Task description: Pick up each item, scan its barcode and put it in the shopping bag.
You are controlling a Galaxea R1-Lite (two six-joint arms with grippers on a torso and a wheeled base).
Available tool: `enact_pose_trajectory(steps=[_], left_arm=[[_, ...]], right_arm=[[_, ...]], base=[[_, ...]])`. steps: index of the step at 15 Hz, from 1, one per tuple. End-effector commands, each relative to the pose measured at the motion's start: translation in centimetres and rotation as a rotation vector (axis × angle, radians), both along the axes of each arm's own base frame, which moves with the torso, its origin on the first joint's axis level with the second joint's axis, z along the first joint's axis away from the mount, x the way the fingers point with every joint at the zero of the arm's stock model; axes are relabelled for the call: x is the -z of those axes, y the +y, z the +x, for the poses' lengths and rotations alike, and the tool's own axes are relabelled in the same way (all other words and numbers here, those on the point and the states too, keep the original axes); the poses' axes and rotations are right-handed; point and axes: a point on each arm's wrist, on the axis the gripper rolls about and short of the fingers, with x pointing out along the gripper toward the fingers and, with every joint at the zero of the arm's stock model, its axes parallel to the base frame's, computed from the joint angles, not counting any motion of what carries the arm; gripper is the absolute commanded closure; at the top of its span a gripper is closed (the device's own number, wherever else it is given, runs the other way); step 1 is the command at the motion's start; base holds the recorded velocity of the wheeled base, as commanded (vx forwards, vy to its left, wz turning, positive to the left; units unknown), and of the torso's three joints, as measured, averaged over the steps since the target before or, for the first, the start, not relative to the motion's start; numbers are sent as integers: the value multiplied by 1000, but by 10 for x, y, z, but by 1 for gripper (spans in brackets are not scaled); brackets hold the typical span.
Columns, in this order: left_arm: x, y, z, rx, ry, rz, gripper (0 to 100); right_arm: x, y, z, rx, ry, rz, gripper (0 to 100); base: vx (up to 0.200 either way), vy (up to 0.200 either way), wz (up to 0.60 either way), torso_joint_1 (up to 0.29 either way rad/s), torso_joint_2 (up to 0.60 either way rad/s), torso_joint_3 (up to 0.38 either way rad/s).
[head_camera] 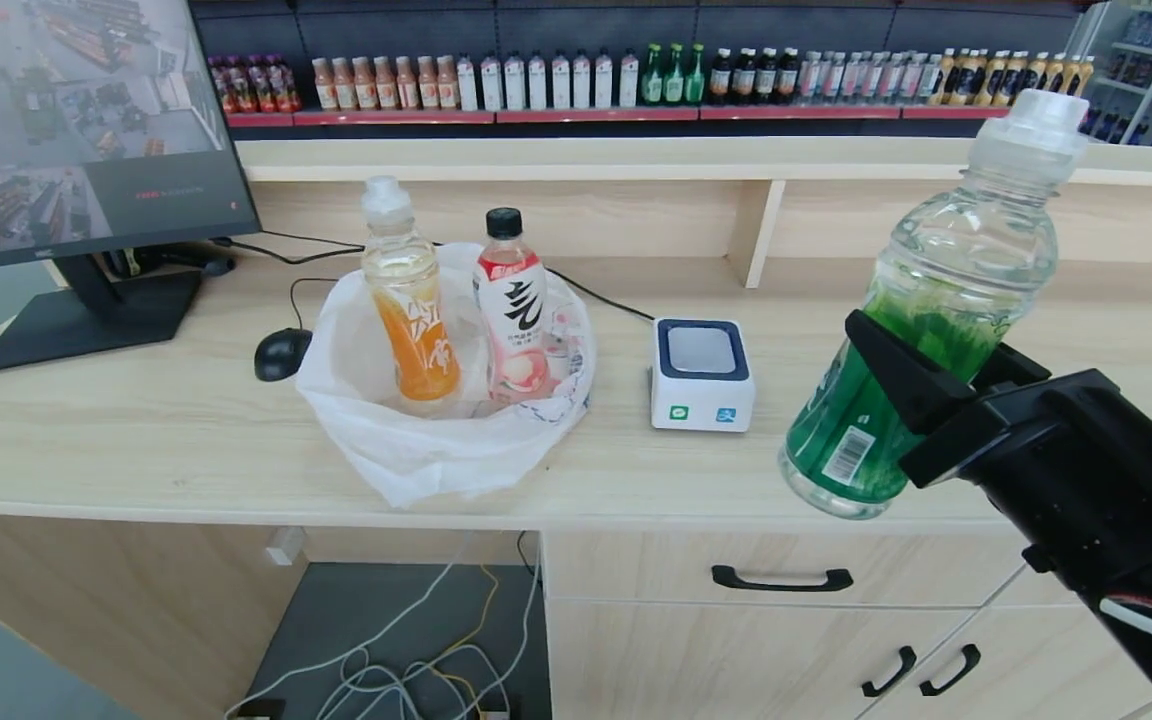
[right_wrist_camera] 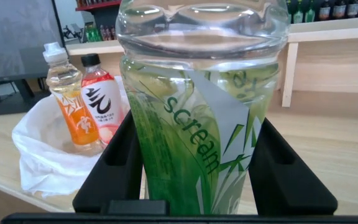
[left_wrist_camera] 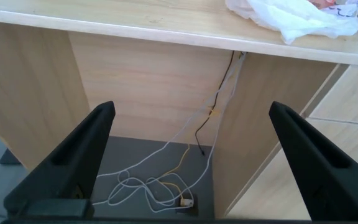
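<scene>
The green drink bottle (head_camera: 921,330) hangs in the air at the right, above the near edge of the counter (head_camera: 136,430), tilted with its white cap to the far right. The right gripper (right_wrist_camera: 197,168) is clamped around its middle, one finger on each side of the green label.

A white barcode patch (head_camera: 848,455) sits low on the label, facing near and left. The scanner (head_camera: 701,373) stands just left of the bottle with its window facing up. To scan well, the arm should probably carry the bottle left and turn it until the patch looks down at the window, fingers clear of the stripes.

Slanted lettering runs down the label.

Further left, the white shopping bag (head_camera: 416,450) holds an orange drink bottle (head_camera: 408,300) and a pink-and-white labelled bottle (head_camera: 516,310), both upright.

The left gripper (left_wrist_camera: 191,155) hangs just out past the counter's near edge, jaws wide apart and empty.
</scene>
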Motion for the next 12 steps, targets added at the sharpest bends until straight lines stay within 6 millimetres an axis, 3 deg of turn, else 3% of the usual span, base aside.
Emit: enact_pose_trajectory(steps=[1, 7, 10, 12], left_arm=[[0, 0, 0, -1, -2, 0, 0], [0, 0, 0, -1, -2, 0, 0], [0, 0, 0, -1, -2, 2, 0], [0, 0, 0, -1, -2, 8, 0]], right_arm=[[-1, -1, -1, 2, -5, 4, 100], [-8, 2, 1, -6, -53, -30, 100], [-16, 12, 8, -99, -162, -144, 100], [-15, 29, 18, -143, -262, -298, 100]], base=[[0, 0, 0, 0, 0, 0], [0, 0, 0, 0, 0, 0], [0, 0, 0, 0, 0, 0], [0, 0, 0, 0, 0, 0]])
